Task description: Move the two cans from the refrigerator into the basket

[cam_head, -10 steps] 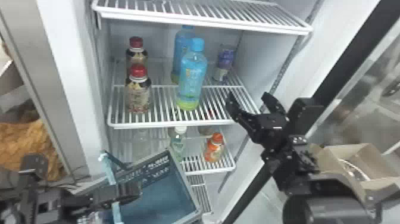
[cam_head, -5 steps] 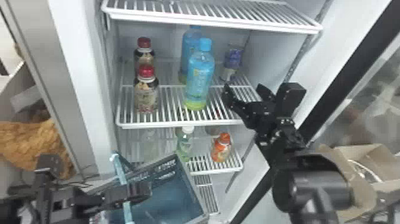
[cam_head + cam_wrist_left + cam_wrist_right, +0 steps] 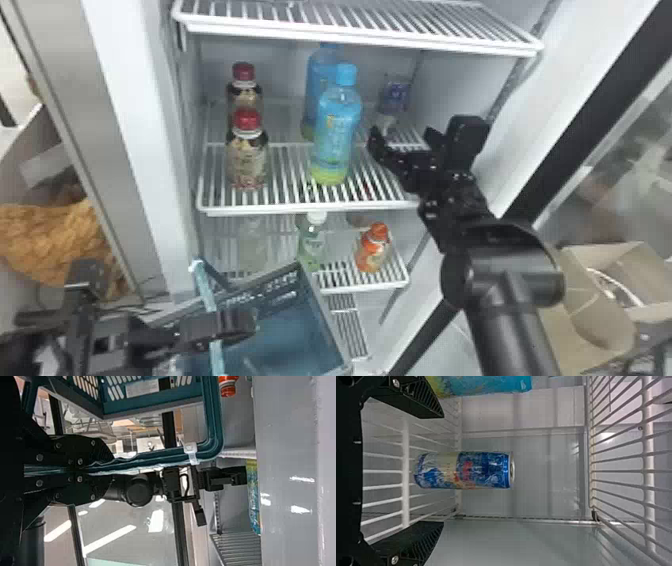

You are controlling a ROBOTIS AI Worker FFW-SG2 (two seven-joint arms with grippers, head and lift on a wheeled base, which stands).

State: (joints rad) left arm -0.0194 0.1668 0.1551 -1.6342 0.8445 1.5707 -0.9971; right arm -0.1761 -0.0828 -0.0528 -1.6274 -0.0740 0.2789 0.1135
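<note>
As right wrist view reveals, silver-rimmed can, upright

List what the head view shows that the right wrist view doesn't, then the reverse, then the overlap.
Head view: the basket, the left gripper at its rim, two red-capped bottles and an orange bottle.
Right wrist view: the can's silver end and ridged finger pads.
Both: the can, the shelf, a blue bottle and the right gripper, open.

Smooth black arm; ridged jaws; silver screws
</note>
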